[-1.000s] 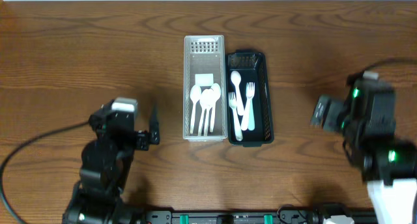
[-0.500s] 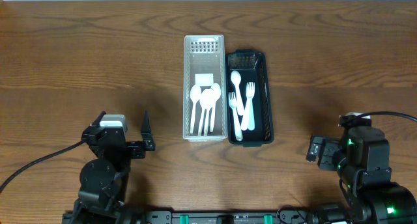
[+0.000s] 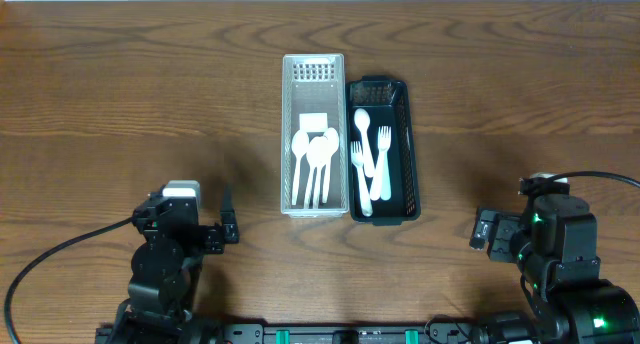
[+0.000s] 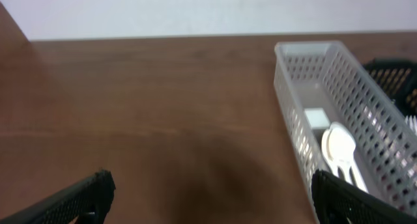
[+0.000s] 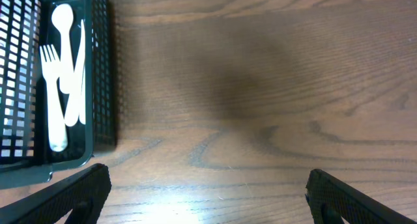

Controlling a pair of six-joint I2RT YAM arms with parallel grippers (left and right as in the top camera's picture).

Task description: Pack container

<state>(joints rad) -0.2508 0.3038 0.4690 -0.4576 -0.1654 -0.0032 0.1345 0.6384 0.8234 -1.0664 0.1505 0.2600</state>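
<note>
A white slotted basket (image 3: 313,72) holds several white plastic spoons (image 3: 316,159) and a small white packet. Beside it on the right a black slotted basket (image 3: 380,87) holds white forks and a spoon (image 3: 372,162). The white basket (image 4: 365,94) shows at the right of the left wrist view. The black basket (image 5: 101,68) shows at the left of the right wrist view. My left gripper (image 3: 227,219) is open and empty near the front left, apart from the baskets. My right gripper (image 3: 482,229) is open and empty near the front right.
The wooden table (image 3: 130,94) stretches on both sides of the baskets. A pale wall (image 4: 195,9) lies beyond the table's far edge. Black cables trail from both arms at the front edge.
The right arm drew back from mid right to the front right edge, then held. The left arm also drew back toward the front and shifted slightly.
</note>
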